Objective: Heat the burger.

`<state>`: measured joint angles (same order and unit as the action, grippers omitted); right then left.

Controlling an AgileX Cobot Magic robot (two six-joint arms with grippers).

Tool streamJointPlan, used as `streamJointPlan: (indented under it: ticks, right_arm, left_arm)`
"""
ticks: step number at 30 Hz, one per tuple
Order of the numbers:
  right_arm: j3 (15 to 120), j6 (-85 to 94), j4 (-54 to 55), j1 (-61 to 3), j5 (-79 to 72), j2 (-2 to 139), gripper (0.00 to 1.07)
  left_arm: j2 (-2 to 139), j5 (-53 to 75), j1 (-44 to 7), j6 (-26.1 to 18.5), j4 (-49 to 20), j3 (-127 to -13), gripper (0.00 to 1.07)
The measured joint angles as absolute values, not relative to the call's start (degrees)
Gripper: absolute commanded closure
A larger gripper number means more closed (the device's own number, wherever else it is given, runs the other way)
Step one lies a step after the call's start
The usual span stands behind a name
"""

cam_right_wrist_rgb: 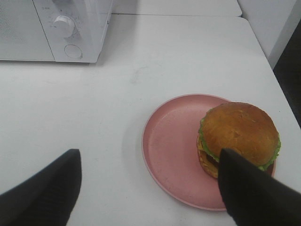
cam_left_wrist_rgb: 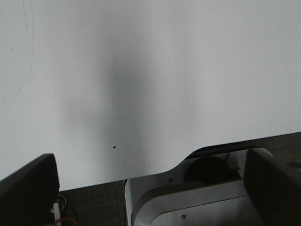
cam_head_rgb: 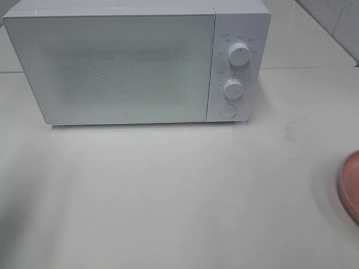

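Observation:
The burger (cam_right_wrist_rgb: 240, 129) shows only in the right wrist view. It has a glossy brown bun with green lettuce at the rim and sits on the right side of a round pink plate (cam_right_wrist_rgb: 169, 141). My right gripper (cam_right_wrist_rgb: 149, 155) hangs open above the plate's near side, and one dark finger (cam_right_wrist_rgb: 249, 188) overlaps the burger's edge in the picture. Over bare white table near its edge, my left gripper (cam_left_wrist_rgb: 150, 157) stands wide open with nothing between its fingers. The white microwave (cam_head_rgb: 112, 67) stands at the back with its door shut. Neither gripper appears in the exterior high view.
The microwave's panel carries two knobs (cam_head_rgb: 239, 54) (cam_head_rgb: 233, 88) and a round button (cam_head_rgb: 228, 110). Only the pink plate's rim (cam_head_rgb: 350, 185) shows at the right edge of the exterior high view. The table's front edge and a white robot base (cam_left_wrist_rgb: 188, 202) lie under the left gripper.

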<state>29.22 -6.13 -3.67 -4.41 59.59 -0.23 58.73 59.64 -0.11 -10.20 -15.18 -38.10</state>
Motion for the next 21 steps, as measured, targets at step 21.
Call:
streamJointPlan:
  ticks: [21]
  right_arm:
    - [29.22, -6.13, -3.67, -4.41, 59.59, -0.23, 0.31]
  left_arm:
    - [33.69, 59.59, -0.11, -5.61, -10.31, -29.05, 0.06]
